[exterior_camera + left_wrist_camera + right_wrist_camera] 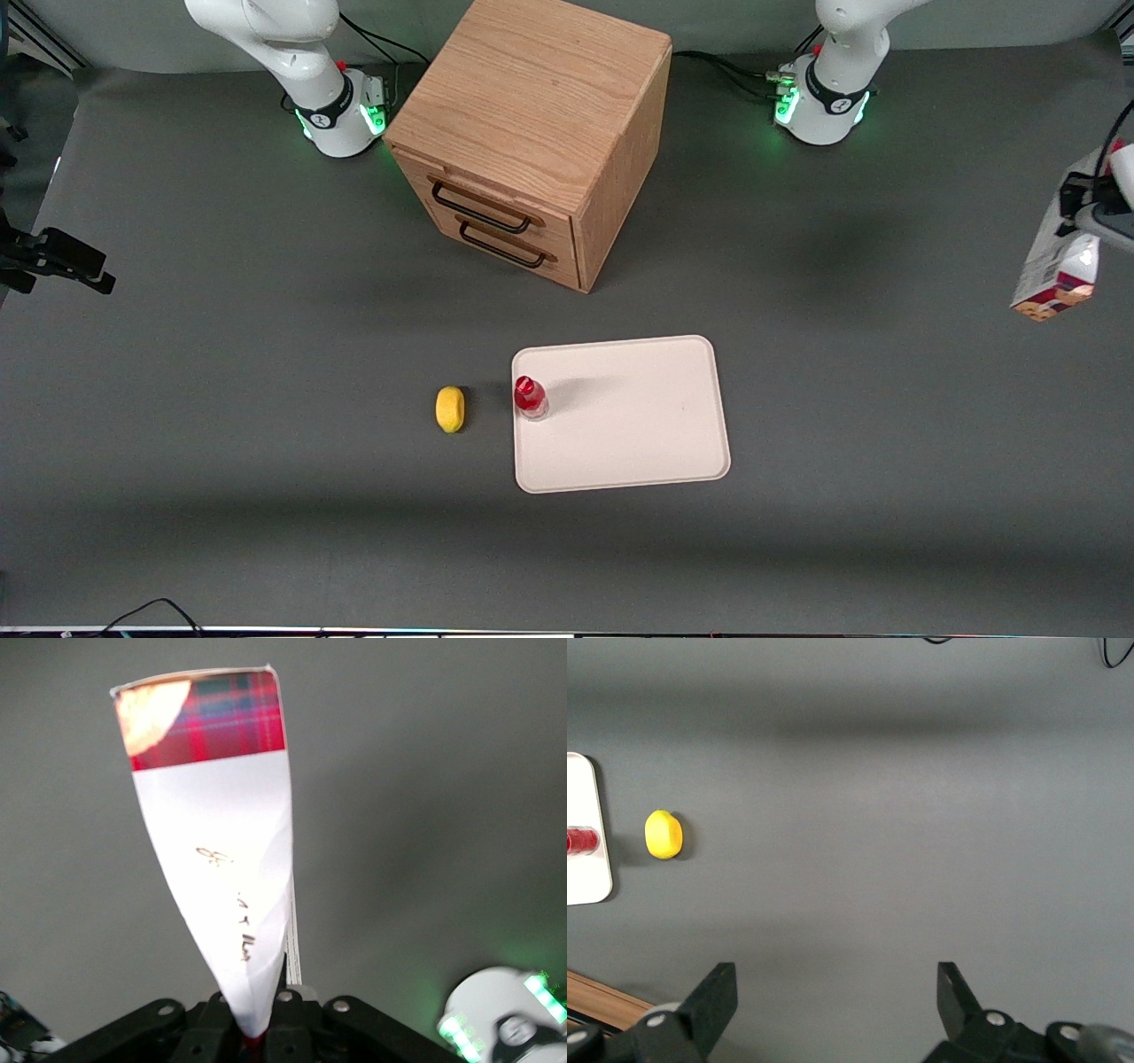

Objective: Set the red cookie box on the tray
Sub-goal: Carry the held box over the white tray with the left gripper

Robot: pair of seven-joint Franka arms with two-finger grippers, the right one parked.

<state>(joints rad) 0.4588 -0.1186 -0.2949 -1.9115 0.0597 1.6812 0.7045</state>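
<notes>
My left gripper [1091,217] is at the working arm's end of the table, high above the surface, shut on the red cookie box [1057,266]. The box hangs down from the fingers, its cookie-picture end lowest. In the left wrist view the box [221,859] stretches away from the gripper [261,1028], showing a pale side and a red plaid end. The cream-white tray [638,425] lies flat near the table's middle, well away from the gripper toward the parked arm's end. An edge of the tray also shows in the right wrist view [586,877].
A small red-capped bottle [530,396] stands on the tray by its edge. A yellow lemon [450,408] lies on the table beside the tray. A wooden drawer cabinet [532,133] stands farther from the front camera than the tray.
</notes>
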